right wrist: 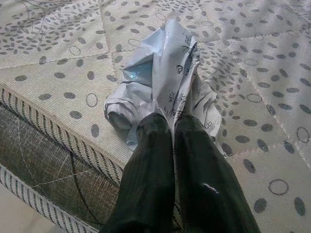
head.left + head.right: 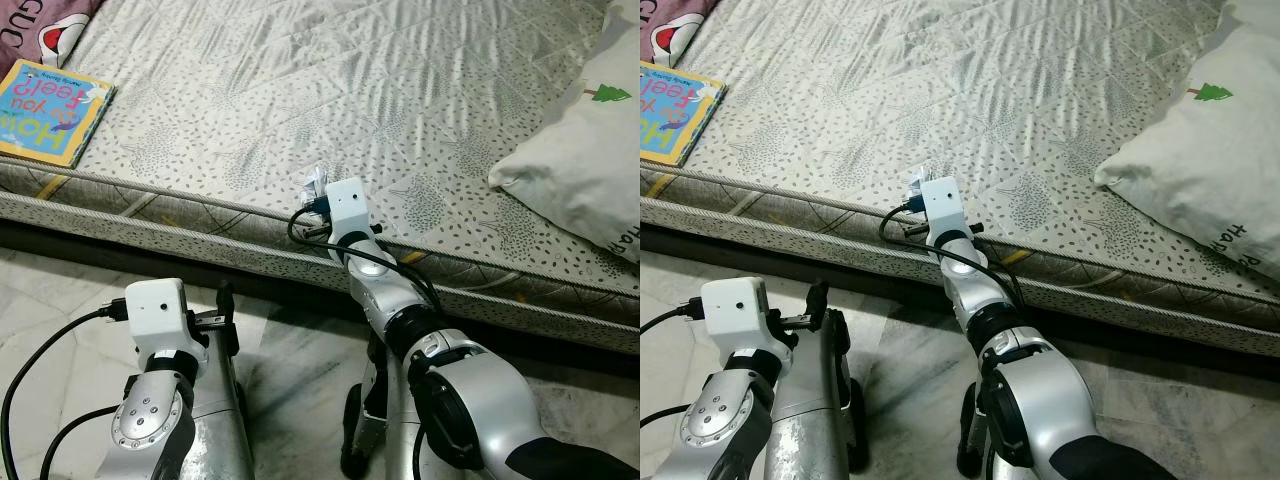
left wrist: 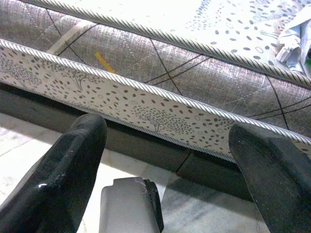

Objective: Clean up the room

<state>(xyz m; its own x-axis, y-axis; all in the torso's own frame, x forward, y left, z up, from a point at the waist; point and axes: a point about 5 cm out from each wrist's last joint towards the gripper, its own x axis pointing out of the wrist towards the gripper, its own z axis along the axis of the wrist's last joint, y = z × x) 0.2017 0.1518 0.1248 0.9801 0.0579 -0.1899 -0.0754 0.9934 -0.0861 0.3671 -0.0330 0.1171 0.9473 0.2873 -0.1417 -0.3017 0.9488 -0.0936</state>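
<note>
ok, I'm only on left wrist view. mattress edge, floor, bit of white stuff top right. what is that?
Observer: A crumpled paper wrapper with printed text, lying on the bed near its edge.
Operator: Right arm on it?
Observer: Yes. The right gripper has its fingers together, pinching the wrapper.
Operator: Anything else up there to clear?
Observer: A children's book lies at the bed's left edge.
Operator: And on the right?
Observer: A white pillow with a green tree print.
</note>
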